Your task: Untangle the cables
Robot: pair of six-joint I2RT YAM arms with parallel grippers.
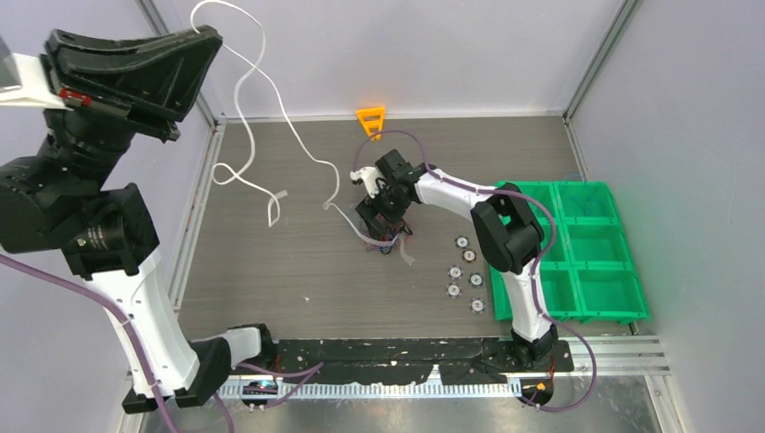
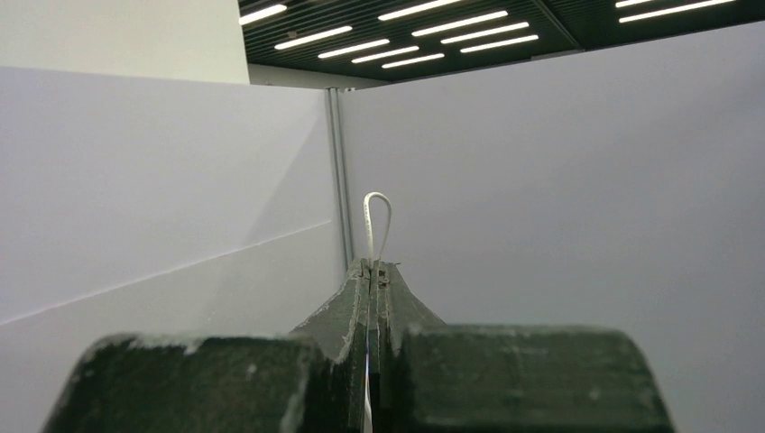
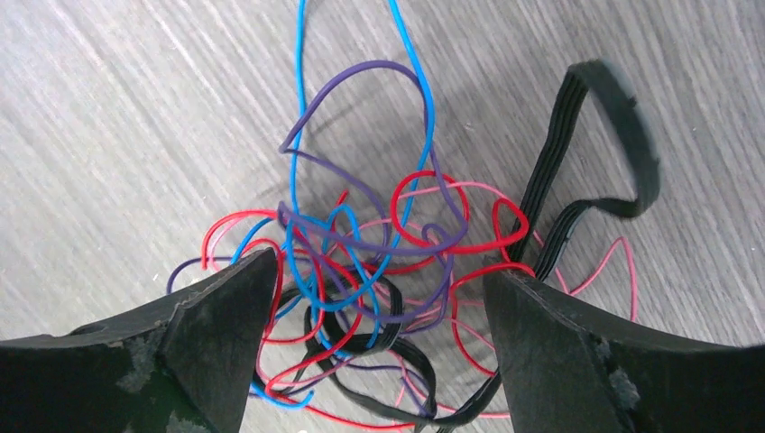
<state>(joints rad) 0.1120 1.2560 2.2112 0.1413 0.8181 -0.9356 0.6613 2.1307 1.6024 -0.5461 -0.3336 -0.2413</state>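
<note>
A tangled clump of red, blue, purple, pink and black cables lies on the grey table, seen also in the top view. My right gripper hangs open straight over the clump, one finger on each side of it; in the top view it is at the table's middle. A long white cable runs from the clump up through the air to my left gripper, raised high at the far left. In the left wrist view that gripper is shut on the white cable, a small loop sticking out past the tips.
A green bin tray stands at the right. Several small round parts lie beside it. An orange triangular piece sits at the back wall. Grey walls enclose the table.
</note>
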